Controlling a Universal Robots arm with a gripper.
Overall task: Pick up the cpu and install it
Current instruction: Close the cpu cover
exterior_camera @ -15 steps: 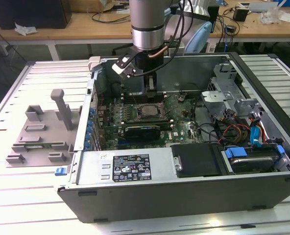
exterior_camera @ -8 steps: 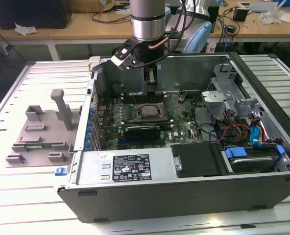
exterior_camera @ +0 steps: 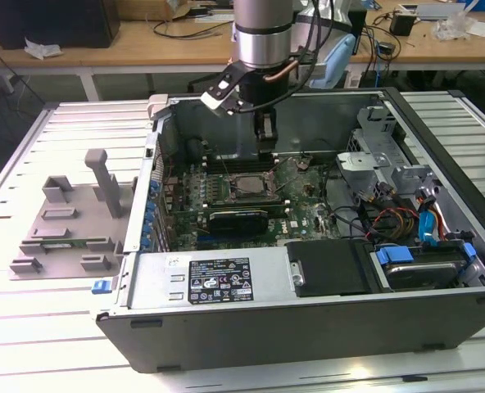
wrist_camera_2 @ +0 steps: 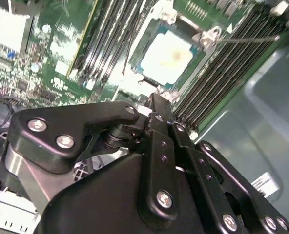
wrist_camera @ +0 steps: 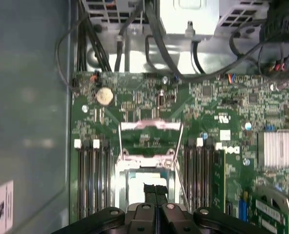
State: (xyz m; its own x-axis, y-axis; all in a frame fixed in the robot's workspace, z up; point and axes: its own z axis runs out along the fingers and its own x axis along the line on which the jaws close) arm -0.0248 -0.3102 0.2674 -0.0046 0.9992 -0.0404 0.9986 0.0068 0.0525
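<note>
- Silver-grey square metal-topped cpu [wrist_camera_2: 171, 56] lies flat inside the dark metal-framed socket [exterior_camera: 228, 187], seemingly already seated.
- Black gripper [wrist_camera_2: 156, 100] hangs just above that socket, jaws together, empty.

White slatted table [exterior_camera: 29, 327], open computer case [exterior_camera: 308, 327] on it, grey tray [exterior_camera: 62, 225] just beside

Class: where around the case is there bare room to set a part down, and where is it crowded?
Bare slats: between the grey tray and the table's edge at the exterior view's bottom left, and beyond it. Crowded: inside the case, among cables.
</note>
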